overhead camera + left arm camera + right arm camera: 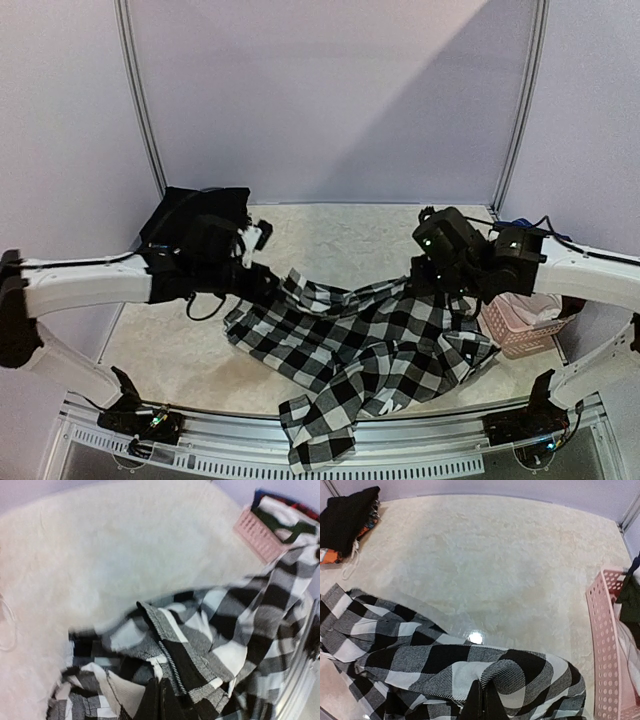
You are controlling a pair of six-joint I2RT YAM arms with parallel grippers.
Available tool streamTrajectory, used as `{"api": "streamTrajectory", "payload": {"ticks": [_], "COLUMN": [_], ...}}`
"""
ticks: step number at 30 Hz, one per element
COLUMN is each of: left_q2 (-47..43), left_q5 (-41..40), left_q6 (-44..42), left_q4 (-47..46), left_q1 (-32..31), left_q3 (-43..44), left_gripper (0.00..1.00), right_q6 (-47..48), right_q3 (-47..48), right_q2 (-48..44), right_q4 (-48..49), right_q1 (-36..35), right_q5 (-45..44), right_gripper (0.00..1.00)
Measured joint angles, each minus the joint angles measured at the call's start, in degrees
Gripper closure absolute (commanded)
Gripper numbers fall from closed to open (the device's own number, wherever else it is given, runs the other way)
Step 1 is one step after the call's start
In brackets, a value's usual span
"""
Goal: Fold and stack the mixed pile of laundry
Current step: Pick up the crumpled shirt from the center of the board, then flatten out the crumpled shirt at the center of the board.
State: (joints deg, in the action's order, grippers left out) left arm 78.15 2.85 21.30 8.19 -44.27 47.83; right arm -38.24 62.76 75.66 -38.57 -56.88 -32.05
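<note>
Near edge: one corner of the checked garment (360, 350) hangs over the desk's near edge, between the two arm bases.
Checked garment: one, black and white, rumpled across the middle of the desk (340, 235), reaching from the left hand to the right hand.
Left hand (262, 284): pressed together, pinching the checked garment's left edge, towards the desk's left edge.
Right hand (428, 282): pressed together on a raised fold of the checked garment, towards the right edge; in its wrist view the cloth bunches around the fingers (472, 702).
Open room: bare desk shows from the checked garment to the far edge.
Far left corner: one black garment (195, 215) in a heap, an orange printed piece (327, 555) showing beneath it.
Right edge: one pink basket (520, 325) just beside the checked garment, holding more garments, too bunched to count.
Surface: cream, with a soft mottled look.
Room: plain lavender walls, with metal posts at the far corners.
</note>
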Motion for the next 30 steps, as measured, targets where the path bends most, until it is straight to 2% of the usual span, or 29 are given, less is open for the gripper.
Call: {"api": "streamTrajectory", "payload": {"ticks": [5,9,22,26,30], "left_q2": [-16.96,-24.00,-25.09,-24.52,-24.48], "left_q5": [-4.48,-7.50,-9.73,-10.32,-13.09], "left_q6": [-0.17,-0.33,-2.54,-3.30,-3.80], "left_q4": [6.16,11.04,21.07,21.20,19.39], "left_q1": [-0.09,-0.13,-0.22,-0.22,-0.26], "left_q3": [7.04,12.85,27.41,30.01,27.39], "left_gripper": [1.00,1.00,1.00,1.00,1.00], "right_q6": [5.09,8.94,18.32,19.50,20.70], "right_q3": [6.47,13.40,34.73,40.19,40.37], "right_q2": [-5.35,-7.67,-4.90,-1.57,1.55], "right_q4": [-0.85,-1.27,-4.37,-5.81,-2.99], "right_q1": [0.00,-0.09,-3.15,-4.39,-4.98], "right_q5": [0.66,2.08,3.39,-0.90,-9.22], "right_gripper": [1.00,1.00,1.00,1.00,1.00]}}
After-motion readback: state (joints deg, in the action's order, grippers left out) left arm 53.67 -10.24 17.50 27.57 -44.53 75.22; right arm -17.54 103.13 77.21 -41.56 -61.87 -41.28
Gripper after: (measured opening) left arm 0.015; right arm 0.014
